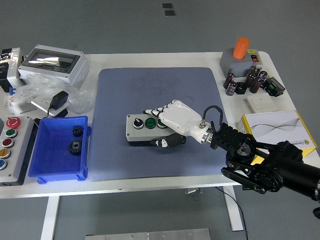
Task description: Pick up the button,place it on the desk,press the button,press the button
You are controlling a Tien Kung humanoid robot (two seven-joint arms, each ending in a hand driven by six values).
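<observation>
Placing step, by my reading — right hand (172, 121) clamped on the button box (142, 129), fingers over its top right end, thumb under the front side. Box sits on the blue mat (120, 90), mid-desk. Next: release, then press the green button (150, 122) just left of the fingertips.

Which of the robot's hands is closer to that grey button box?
The right hand: it grips the button box on the blue mat. The left hand is not in view.
</observation>
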